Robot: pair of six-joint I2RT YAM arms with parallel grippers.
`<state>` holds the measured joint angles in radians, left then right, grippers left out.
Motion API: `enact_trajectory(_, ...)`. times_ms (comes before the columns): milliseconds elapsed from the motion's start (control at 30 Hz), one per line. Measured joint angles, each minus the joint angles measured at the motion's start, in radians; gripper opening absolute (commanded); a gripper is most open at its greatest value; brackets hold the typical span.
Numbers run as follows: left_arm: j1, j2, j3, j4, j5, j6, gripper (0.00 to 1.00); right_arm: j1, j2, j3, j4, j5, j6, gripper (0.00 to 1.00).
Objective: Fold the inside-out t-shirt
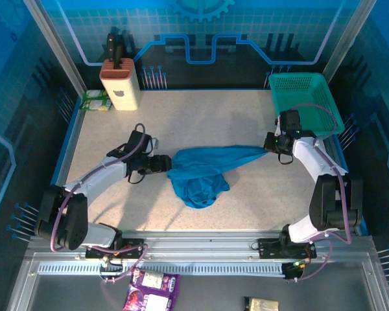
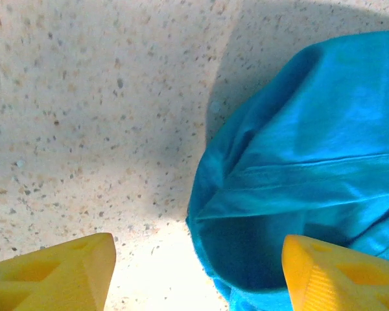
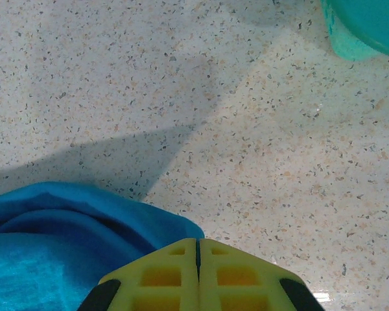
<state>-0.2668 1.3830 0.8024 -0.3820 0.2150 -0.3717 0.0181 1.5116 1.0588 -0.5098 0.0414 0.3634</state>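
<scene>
Well, my right gripper [image 1: 270, 144] has its two fingers pressed together on one corner of the inside-out t-shirt [image 1: 201, 172] — the cloth runs stretched from there toward my left gripper [image 1: 165, 163]. My left fingers [image 2: 58, 275] stand wide apart, the shirt's bunched edge between them, one finger on the cloth. The shirt lies on the table [image 1: 201, 116], in the middle, partly heaped toward the near side. The teal mesh basket [image 1: 298, 76] stands at the far right corner — the shirt is outside it, well apart.
</scene>
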Motion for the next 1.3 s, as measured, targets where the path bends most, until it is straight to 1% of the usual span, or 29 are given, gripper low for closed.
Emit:
enact_trajectory(67,0.022,0.012,-0.027,0.023,0.076,-0.016,0.69,0.0,0.0,0.0,-0.003,0.0,0.0,0.0)
enact_trajectory(133,0.024,0.035,-0.031,0.043,0.133,-0.024,0.68,0.0,0.0,0.0,-0.005,0.0,0.0,0.0)
enact_trajectory(200,0.024,0.058,-0.032,0.068,0.181,-0.031,0.64,0.0,0.0,0.0,-0.005,-0.001,0.003,0.0)
enact_trajectory(367,0.024,0.076,-0.047,0.139,0.264,-0.071,0.48,0.0,0.0,0.0,-0.005,-0.01,0.007,0.0)
enact_trajectory(467,0.024,0.076,-0.052,0.168,0.29,-0.089,0.4,0.0,-0.002,-0.002,-0.005,-0.017,0.012,0.0)
enact_trajectory(600,0.025,0.073,-0.052,0.185,0.291,-0.1,0.28,0.0,-0.01,-0.011,-0.006,-0.02,0.015,0.0)
enact_trajectory(733,0.035,0.057,-0.04,0.178,0.278,-0.097,0.03,0.0,-0.021,-0.012,-0.011,-0.027,0.015,0.0)
enact_trajectory(767,0.04,0.051,-0.031,0.174,0.272,-0.095,0.0,0.001,-0.024,-0.012,-0.013,-0.032,0.015,0.0)
enact_trajectory(800,0.048,0.043,-0.016,0.165,0.268,-0.091,0.0,0.003,-0.028,-0.012,-0.014,-0.041,0.016,0.0)
enact_trajectory(900,0.093,0.009,0.076,0.123,0.249,-0.079,0.0,0.03,-0.039,0.005,-0.028,-0.069,0.026,0.0)
enact_trajectory(1000,0.167,-0.037,0.225,0.077,0.241,-0.067,0.0,0.105,-0.042,0.079,-0.049,-0.1,0.038,0.0)
enact_trajectory(1167,0.302,-0.096,0.584,0.058,0.266,-0.064,0.0,0.25,-0.042,0.296,-0.046,-0.173,0.056,0.0)
enact_trajectory(1233,0.328,-0.105,0.724,0.074,0.283,-0.065,0.0,0.283,-0.042,0.383,-0.024,-0.199,0.06,0.0)
enact_trajectory(1300,0.335,-0.109,0.851,0.091,0.312,-0.074,0.0,0.294,-0.042,0.451,0.006,-0.214,0.067,0.0)
